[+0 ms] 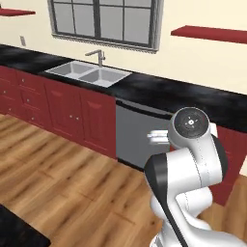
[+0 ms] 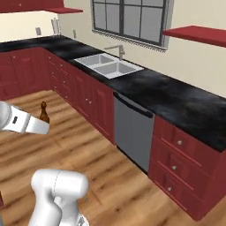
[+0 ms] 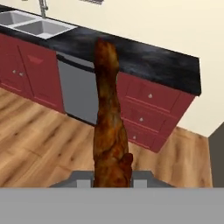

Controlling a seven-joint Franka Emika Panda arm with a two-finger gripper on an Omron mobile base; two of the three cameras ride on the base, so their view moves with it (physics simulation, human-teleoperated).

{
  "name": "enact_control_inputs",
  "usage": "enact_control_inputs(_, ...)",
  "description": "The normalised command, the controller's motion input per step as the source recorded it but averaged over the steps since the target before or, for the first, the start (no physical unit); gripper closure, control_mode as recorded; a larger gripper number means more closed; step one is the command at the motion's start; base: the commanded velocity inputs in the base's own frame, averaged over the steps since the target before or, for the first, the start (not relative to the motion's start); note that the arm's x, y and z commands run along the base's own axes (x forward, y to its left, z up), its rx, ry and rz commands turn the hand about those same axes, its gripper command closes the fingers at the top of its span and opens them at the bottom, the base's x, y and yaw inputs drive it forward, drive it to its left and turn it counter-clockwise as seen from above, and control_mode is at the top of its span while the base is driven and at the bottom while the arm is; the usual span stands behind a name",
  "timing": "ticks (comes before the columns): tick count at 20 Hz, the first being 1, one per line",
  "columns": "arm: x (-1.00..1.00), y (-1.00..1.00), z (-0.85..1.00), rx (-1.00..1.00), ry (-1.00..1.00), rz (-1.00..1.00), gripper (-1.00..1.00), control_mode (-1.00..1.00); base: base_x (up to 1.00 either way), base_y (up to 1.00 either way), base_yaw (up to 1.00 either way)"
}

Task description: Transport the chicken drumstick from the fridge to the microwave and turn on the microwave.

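The chicken drumstick (image 3: 109,127) is reddish-brown and stands up between my gripper's (image 3: 111,179) two fingertips, thick end at the jaws, narrow end pointing away. The gripper is shut on it. In the right base view the drumstick's dark tip (image 2: 43,111) sticks up from my white hand at the left edge, over the wooden floor. The fridge and the microwave are out of view.
A black counter (image 2: 176,101) runs along the far wall with a double steel sink (image 2: 108,65) and faucet. Below it are red cabinets (image 1: 72,111), a grey dishwasher (image 2: 132,132) and red drawers (image 2: 181,167). Wooden floor (image 1: 62,178) lies open in front. A black counter corner (image 1: 19,234) sits low left.
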Motion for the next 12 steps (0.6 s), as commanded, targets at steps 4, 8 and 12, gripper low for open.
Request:
enact_control_inputs(4,0.00,0.00,0.00,0.00,0.00,0.00,1.00,1.00,0.76,0.00,0.44)
enact_control_inputs(8,0.00,0.00,0.00,0.00,0.00,0.00,1.00,1.00,0.79,0.00,0.42)
enact_control_inputs(12,0.00,0.00,0.00,0.00,0.00,0.00,1.00,1.00,0.79,0.00,0.42)
